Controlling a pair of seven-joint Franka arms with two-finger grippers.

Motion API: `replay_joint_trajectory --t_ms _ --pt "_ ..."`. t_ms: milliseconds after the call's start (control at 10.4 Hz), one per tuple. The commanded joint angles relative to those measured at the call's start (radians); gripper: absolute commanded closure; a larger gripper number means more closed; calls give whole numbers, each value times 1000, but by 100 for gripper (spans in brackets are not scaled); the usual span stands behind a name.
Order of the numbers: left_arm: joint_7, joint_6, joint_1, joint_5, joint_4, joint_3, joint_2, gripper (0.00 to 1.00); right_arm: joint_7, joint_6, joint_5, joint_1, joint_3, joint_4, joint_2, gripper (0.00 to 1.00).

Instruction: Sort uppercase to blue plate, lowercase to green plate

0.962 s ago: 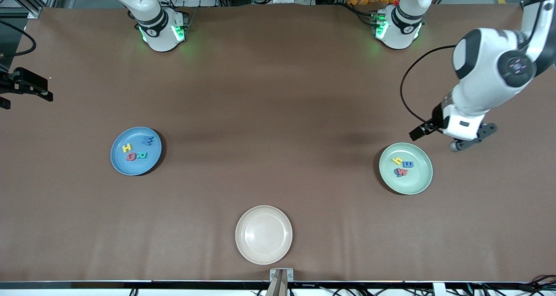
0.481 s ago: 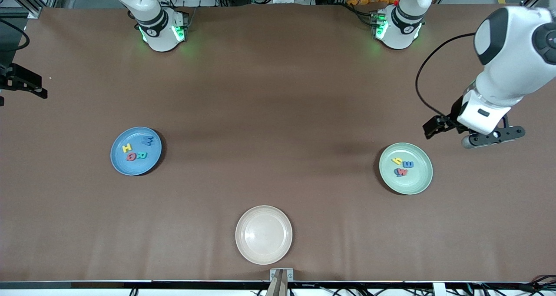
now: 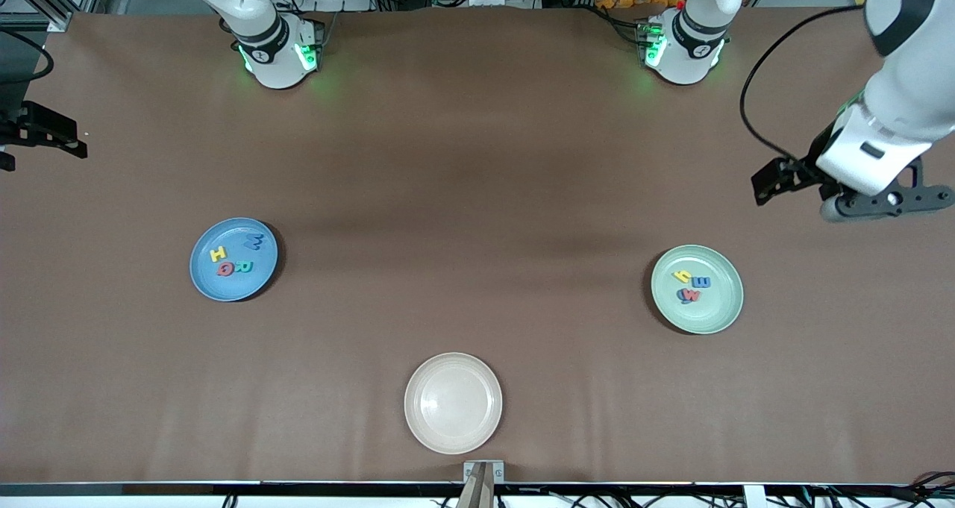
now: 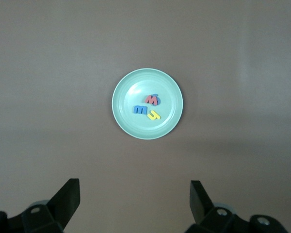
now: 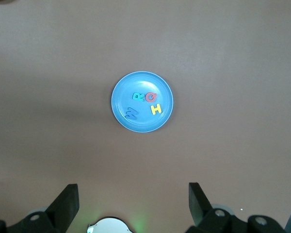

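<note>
Sorting looks done, judging from how things lie. The blue plate (image 3: 233, 259) sits toward the right arm's end of the surface, about midway between the robots' edge and the camera's edge, and holds the uppercase (image 3: 236, 257) set: yellow H, red Q, green R, blue W, all inside the rim. The green plate (image 3: 697, 289) sits toward the left arm's end and holds the lowercase (image 3: 691, 285) set: yellow y, blue m, red w lying partly on top of a blue piece, probably the g. A cream plate (image 3: 453, 403) near the middle of the camera's edge has nothing on it.

The left claw (image 3: 850, 195) is up in the air over bare surface at the left arm's edge, released, fingers (image 4: 68, 199) wide apart and grasping nothing; the green plate lies off to the side of it, toward the middle of the surface and the camera's edge. The right claw (image 5: 134, 201) is at the right arm's edge, high, also released and holding nothing, with the blue plate well apart from it.

No loose letter shows on the surface, so neither arm has a target; the likely next move is only retreat.
</note>
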Motion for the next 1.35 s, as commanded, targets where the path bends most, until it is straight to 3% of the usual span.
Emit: replay_joint_trajectory --t_ms 0,288,962,1250 --pt "30 -31 0 -36 1 -4 -34 0 -8 -4 4 -16 11 1 -13 0" --pt "6 25 0 -36 -10 -43 -35 0 -8 95 6 -16 11 -113 -87 0" --pt "28 32 14 -71 -1 -34 -35 0 -8 111 7 -16 11 -149 -112 0" --pt "28 41 14 -69 -1 -34 -35 0 -1 171 9 -16 11 -232 -167 0"
